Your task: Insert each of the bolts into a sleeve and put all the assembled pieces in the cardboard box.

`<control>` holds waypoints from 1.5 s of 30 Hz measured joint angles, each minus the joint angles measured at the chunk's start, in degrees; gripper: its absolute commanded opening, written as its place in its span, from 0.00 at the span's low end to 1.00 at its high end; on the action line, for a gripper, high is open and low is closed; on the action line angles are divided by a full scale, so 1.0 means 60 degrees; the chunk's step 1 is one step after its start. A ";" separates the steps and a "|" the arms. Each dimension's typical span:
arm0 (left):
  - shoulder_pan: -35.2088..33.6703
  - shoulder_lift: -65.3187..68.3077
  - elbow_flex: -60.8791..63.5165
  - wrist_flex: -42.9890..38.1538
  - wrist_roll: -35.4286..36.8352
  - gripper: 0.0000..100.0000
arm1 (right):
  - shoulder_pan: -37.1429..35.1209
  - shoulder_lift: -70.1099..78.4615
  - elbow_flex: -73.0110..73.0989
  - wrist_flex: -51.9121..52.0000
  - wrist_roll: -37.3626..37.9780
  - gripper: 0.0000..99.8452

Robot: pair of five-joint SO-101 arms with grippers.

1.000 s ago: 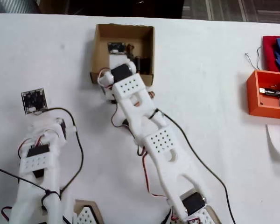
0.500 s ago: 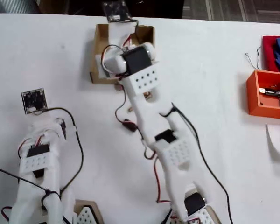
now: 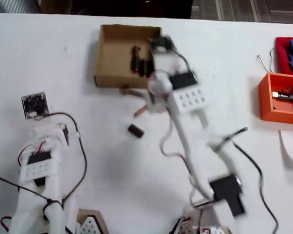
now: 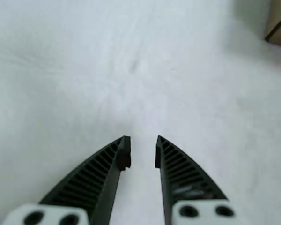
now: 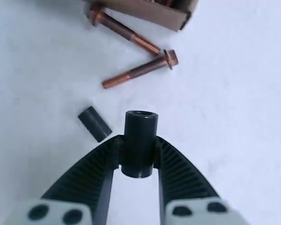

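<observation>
Right gripper (image 5: pixel 136 151): clamped on sleeve (image 5: pixel 140 129). Second sleeve (image 5: pixel 94 123) laid just beside its fingertips; bolts (image 5: pixel 138 69) beyond, box (image 5: pixel 145 11) farther. Left gripper (image 4: pixel 140 152): slightly parted, nothing held.

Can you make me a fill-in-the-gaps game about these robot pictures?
The right gripper holds a black ____.
____ copper bolts lie on the table outside the cardboard box.
The left gripper holds ____.
Missing words: sleeve; two; nothing.
</observation>
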 measured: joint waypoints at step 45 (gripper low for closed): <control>0.0015 0.0000 0.0000 0.0000 0.0000 0.11 | 0.0293 0.0689 0.5114 -0.2769 0.2608 0.05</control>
